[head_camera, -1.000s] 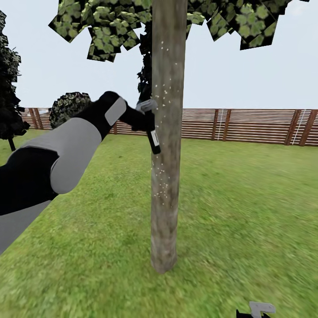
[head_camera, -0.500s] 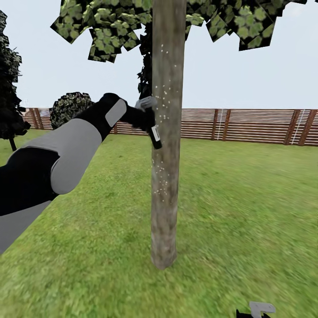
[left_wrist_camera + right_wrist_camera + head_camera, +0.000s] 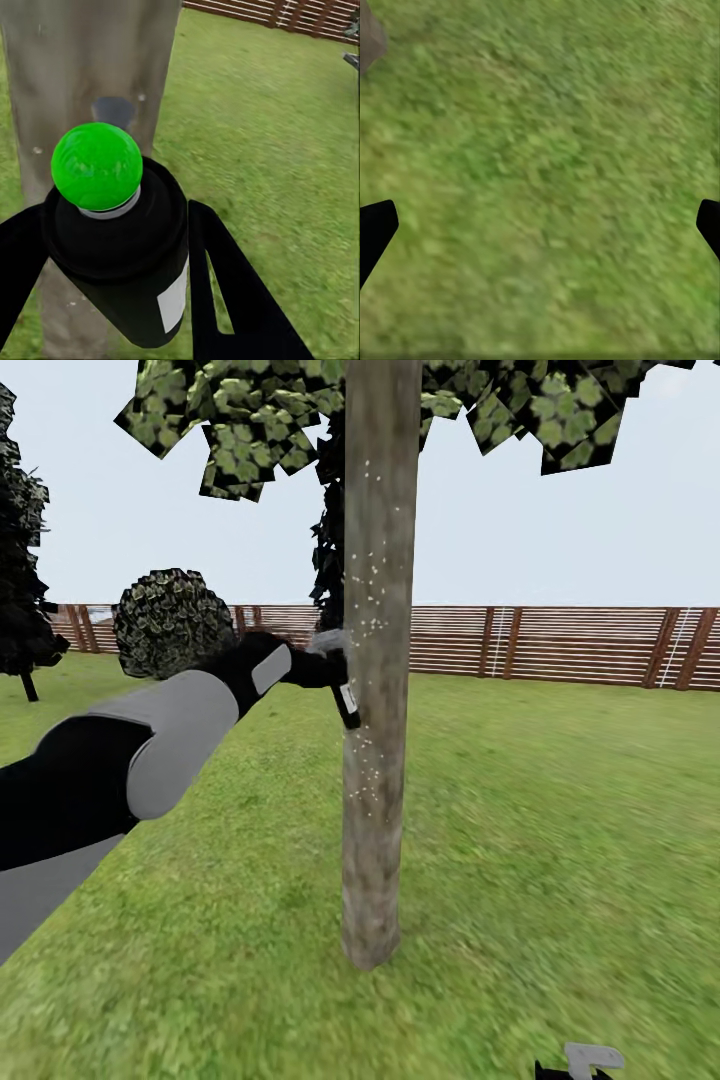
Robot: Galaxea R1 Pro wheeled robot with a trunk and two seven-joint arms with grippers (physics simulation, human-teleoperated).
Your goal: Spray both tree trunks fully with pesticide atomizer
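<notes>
The left gripper (image 3: 112,247) clamps the small dark pesticide atomizer (image 3: 346,700) in front of the pale mottled tree trunk (image 3: 376,660); the right gripper (image 3: 540,225) hangs spread wide over green lawn (image 3: 547,150)

Round dark shrub (image 3: 172,622) by the fence line, dark conifer (image 3: 20,600) beyond — pale sky (image 3: 560,540) above

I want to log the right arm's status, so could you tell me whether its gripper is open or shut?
Open. The right gripper shows its two dark fingertips far apart over the lawn, nothing between them.
</notes>
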